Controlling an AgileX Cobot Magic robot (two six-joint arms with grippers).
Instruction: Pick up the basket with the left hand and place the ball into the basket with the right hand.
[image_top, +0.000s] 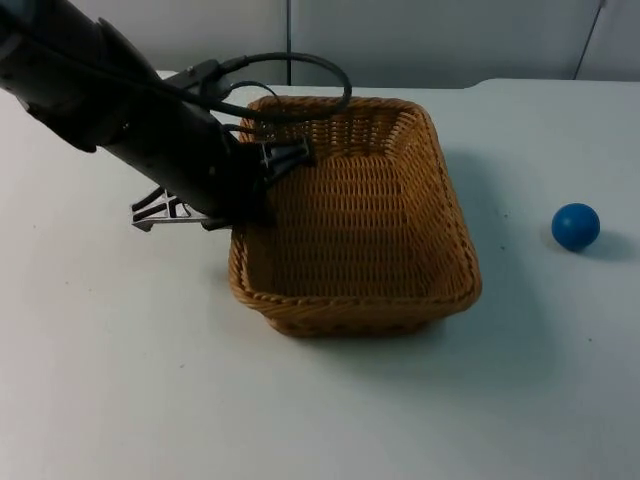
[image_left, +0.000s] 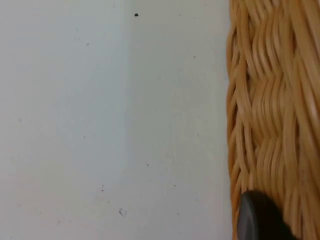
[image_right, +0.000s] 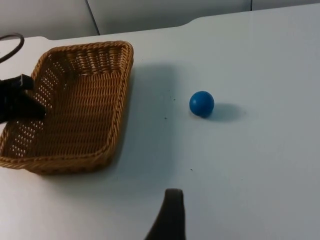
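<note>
Currently on hand, itemised.

Item: basket (image_top: 360, 215), woven wicker, rectangular, empty. It appears to sit on the white table (image_top: 120, 380); not yet lifted, as far as I can judge.

Item: my left gripper (image_top: 250, 195), at the basket's left wall. In the left wrist view one fingertip (image_left: 257, 220) lies against the outer weave (image_left: 270, 100). Whether my fingers have closed on the rim I cannot tell; the arm hides them from above.

Item: ball (image_top: 576, 226), blue, on the table well apart from the basket, to its right. Untouched.

Item: my right gripper (image_right: 170, 220), waiting short of the ball (image_right: 201, 103), holding nothing. How wide it stands I cannot tell.

Status: grasp on basket likely in progress. Outstanding: lift basket, collect ball, drop it in.
</note>
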